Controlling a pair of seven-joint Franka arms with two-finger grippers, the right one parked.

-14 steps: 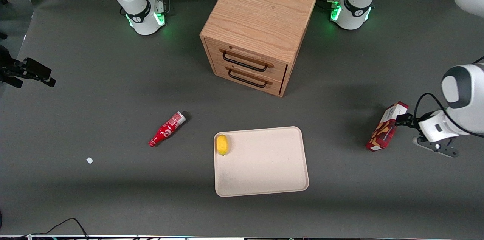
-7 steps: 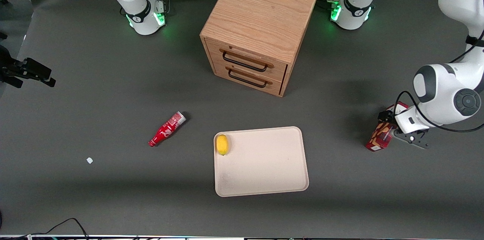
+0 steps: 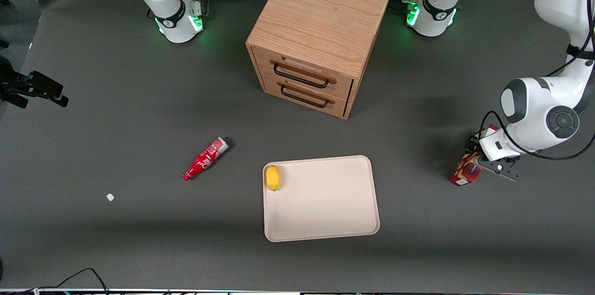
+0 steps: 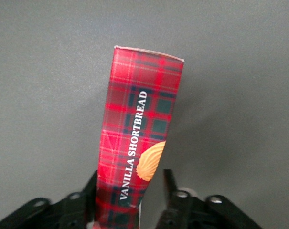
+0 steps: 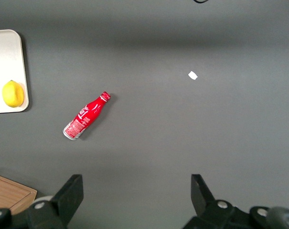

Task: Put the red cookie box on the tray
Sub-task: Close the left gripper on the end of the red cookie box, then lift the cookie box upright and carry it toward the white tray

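Observation:
The red cookie box (image 3: 465, 172) lies on the grey table toward the working arm's end, well apart from the beige tray (image 3: 325, 220). My left gripper (image 3: 472, 153) hangs over the box's end farther from the front camera and hides most of it in the front view. The left wrist view shows the tartan carton (image 4: 142, 119) running between the two fingers of the gripper (image 4: 131, 177). One finger sits close against the carton's side, and a gap shows between the carton and the other finger (image 4: 169, 181). The gripper is open.
A yellow lemon (image 3: 273, 177) lies on the tray, in a corner. A red bottle (image 3: 205, 159) and a small white scrap (image 3: 110, 197) lie toward the parked arm's end. The wooden two-drawer cabinet (image 3: 316, 30) stands farther from the front camera than the tray.
My left arm has swung in over the cookie box, so the gripper now straddles it and covers most of it. The box itself has stayed where it was.

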